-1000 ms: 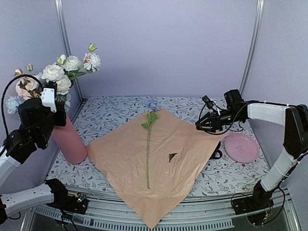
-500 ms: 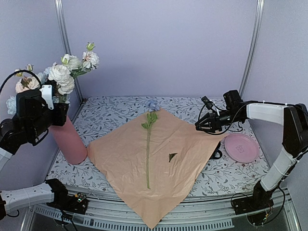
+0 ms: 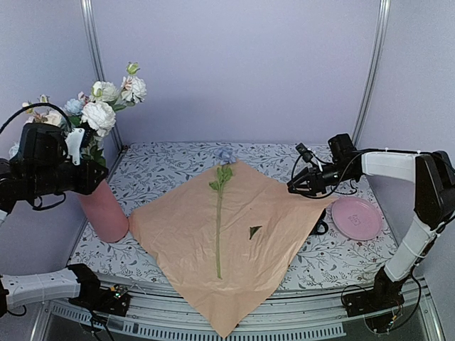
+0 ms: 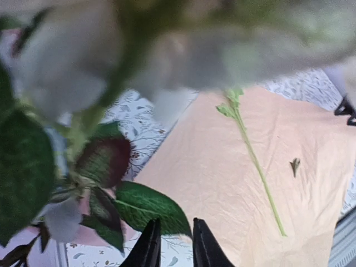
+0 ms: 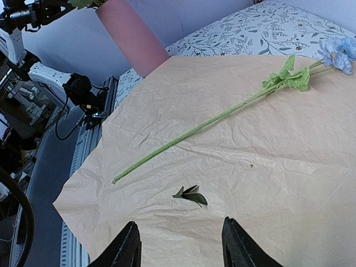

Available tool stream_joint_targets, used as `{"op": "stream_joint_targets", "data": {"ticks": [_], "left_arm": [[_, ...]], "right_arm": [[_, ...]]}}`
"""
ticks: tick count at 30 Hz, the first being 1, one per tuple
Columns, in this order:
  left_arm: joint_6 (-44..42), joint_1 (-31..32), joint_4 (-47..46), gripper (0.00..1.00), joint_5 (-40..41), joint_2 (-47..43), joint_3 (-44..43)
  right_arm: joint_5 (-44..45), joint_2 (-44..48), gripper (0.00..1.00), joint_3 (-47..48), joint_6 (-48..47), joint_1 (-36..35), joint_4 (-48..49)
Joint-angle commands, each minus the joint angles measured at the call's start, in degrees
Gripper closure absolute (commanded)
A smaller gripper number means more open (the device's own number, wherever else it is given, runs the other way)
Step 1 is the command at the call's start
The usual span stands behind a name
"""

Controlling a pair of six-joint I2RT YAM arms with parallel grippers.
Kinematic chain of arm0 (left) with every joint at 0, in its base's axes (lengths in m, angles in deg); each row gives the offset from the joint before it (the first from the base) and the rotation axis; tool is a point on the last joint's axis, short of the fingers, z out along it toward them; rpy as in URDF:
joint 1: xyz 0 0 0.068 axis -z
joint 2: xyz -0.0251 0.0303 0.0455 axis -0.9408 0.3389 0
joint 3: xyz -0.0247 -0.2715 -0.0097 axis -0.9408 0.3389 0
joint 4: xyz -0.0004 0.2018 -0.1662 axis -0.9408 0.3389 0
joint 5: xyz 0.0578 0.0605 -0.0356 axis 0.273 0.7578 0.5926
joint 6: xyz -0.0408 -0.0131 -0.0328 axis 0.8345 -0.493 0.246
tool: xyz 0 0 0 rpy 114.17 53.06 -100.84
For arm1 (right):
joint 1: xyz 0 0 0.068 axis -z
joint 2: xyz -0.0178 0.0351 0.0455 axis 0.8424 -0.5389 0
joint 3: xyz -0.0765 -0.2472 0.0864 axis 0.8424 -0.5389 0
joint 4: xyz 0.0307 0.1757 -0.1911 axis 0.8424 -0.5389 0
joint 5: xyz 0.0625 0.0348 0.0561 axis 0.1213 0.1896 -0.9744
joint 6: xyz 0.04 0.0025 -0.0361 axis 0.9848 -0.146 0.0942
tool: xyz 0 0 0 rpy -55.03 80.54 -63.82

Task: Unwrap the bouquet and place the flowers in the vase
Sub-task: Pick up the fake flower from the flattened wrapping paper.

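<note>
The tall pink vase (image 3: pixel 104 210) stands at the table's left edge with several cream, pink and blue flowers (image 3: pixel 98 112) in it. My left gripper (image 3: pixel 99 179) hangs at the vase's mouth among the leaves (image 4: pixel 147 206). Its fingers (image 4: pixel 175 222) are open by a narrow gap, with nothing between them. The bouquet's peach paper (image 3: pixel 234 241) lies spread flat. One blue-headed flower (image 3: pixel 219 220) lies on it, its stem (image 5: pixel 222 117) running diagonally. My right gripper (image 3: pixel 291 188) hovers over the paper's right corner, half open and empty (image 5: pixel 179 222).
A small loose leaf (image 3: pixel 254 230) lies on the paper (image 5: pixel 190 196). A flat pink plate (image 3: pixel 355 217) sits at the right, with a dark object (image 3: pixel 320 227) half hidden by the paper's edge. Enclosure walls and posts stand close behind.
The left arm has turned to lie level at the vase's mouth. Its jaws widened, then narrowed again. The flowers in the vase shifted. The right arm barely moved.
</note>
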Motion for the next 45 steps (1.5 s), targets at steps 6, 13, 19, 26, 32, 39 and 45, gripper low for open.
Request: {"op": "stream_joint_targets", "data": {"ticks": [6,13,19,26,32,39,45], "left_arm": [[-6.9,3.9,-15.6,0.77,-17.9,1.9,8.5],[-14.8,15.8,-30.3,0.64,-10.5,12.8,12.7],[-17.9,18.2,-44.5,0.60,-8.1,24.4,14.9],[-12.9,18.3,-56.1,0.57,-2.9,38.5,11.8],[1.0,18.1,-54.2,0.61,-2.4,52.3,2.0],[16.3,15.3,-46.8,0.63,-2.6,64.6,-8.1],[21.0,11.1,-44.3,0.67,-5.9,71.8,-12.4]], "right_arm": [[0.4,-1.1,0.48,1.4,0.0,-0.1,-0.5],[2.0,-2.0,0.48,1.9,-0.2,-0.2,-0.7],[5.0,-0.4,0.48,1.5,-0.6,-0.2,-0.5],[4.3,3.0,0.47,1.7,3.9,-0.4,1.6],[8.6,4.6,0.47,3.6,4.4,-2.9,0.8],[17.3,4.9,0.47,4.7,-0.9,-9.0,-0.7],[19.9,2.6,0.47,4.0,-4.0,-11.9,-0.6]]}}
